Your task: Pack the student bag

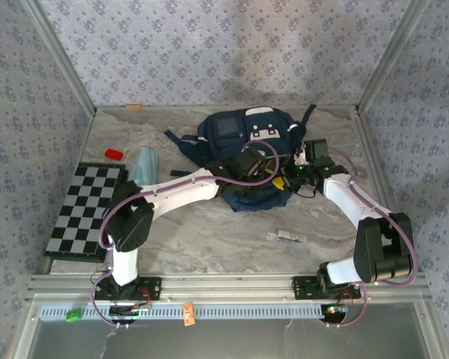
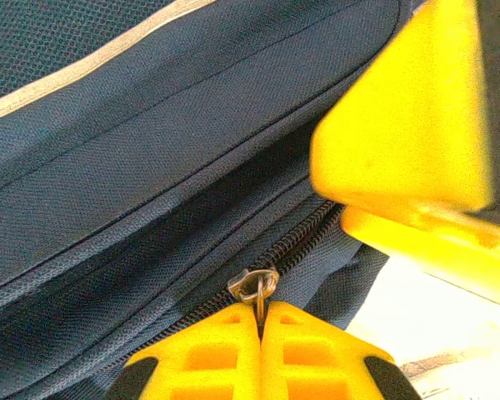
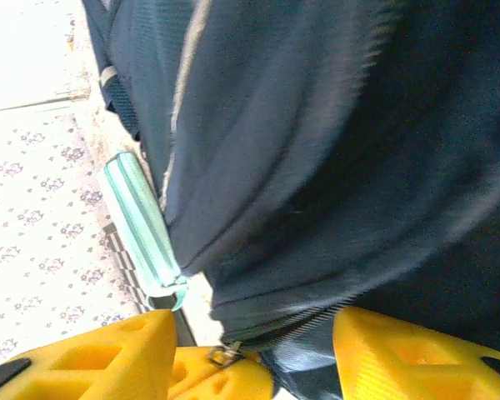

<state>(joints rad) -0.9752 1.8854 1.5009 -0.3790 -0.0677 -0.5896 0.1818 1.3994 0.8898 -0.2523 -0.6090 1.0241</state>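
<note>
Now: left gripper [image 2: 261, 333] pinched shut on zipper pull [image 2: 257, 287] — held so slider can be drawn along zip [image 2: 308, 237]. Right gripper [image 3: 252, 329] jaws apart, astride edge of student bag [image 3: 317, 125] beside it — likely ready to brace fabric. Bag lies flat on table [image 1: 209, 232], mid-rear, between both arms.

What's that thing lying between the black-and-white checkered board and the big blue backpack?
A pale teal, rounded, soft pouch like a pencil case lies between the black-and-white checkered board and the navy fabric backpack; the top view shows it.
</note>
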